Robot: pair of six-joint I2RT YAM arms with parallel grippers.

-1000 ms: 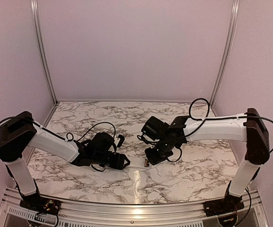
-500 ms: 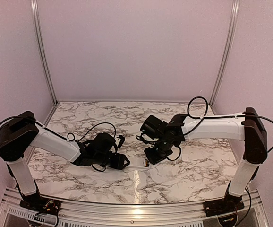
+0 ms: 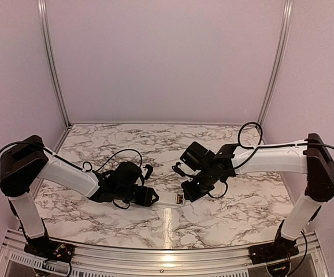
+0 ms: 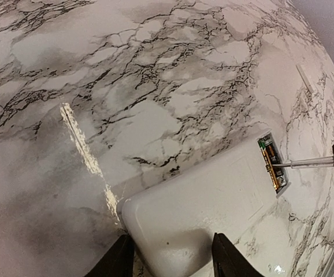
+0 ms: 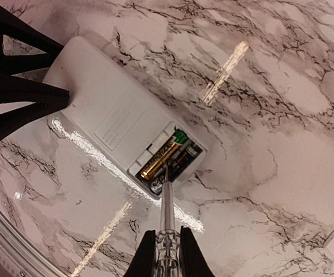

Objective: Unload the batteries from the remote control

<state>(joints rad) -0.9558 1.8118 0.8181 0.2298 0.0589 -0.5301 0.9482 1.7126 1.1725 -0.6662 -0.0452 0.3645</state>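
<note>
Right arm (image 3: 271, 157) farther right, remote (image 5: 109, 115) unmoved

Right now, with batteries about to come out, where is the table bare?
Bare: the far table up to the back wall, and the front strip between the remote control and the rail. Crowded: centre, where the left gripper holds the remote and the right gripper works its rod at the batteries.

Marble-patterned table (image 3: 242, 213) — the remote control (image 5: 115, 115) lies flat on it, compartment open.
</note>
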